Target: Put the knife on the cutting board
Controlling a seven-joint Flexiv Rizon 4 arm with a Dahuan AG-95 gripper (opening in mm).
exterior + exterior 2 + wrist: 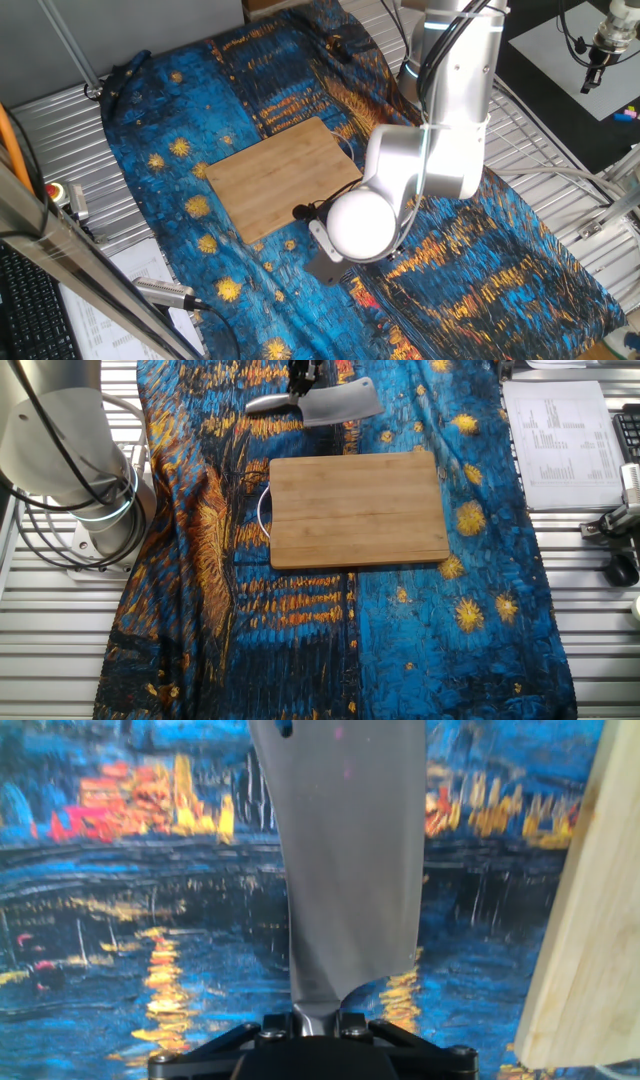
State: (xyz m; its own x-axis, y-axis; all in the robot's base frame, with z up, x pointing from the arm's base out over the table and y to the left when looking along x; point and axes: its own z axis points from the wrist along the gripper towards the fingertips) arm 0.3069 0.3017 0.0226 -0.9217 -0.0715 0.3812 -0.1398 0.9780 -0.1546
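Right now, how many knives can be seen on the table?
1. The knife is beside the far edge of the cutting board, off the board, with the gripper at its handle end. The arm could hide others in one fixed view.

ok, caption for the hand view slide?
Gripper shut on the knife above the painted cloth, cutting board edge at right.

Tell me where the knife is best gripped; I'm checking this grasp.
Grip the knife at the narrow neck where the blade meets the handle, coming from above. The blade is broad, thin and lies about flat, so it gives the fingers little to pinch, and the handle is rounded. The gripper appears shut on the knife there.
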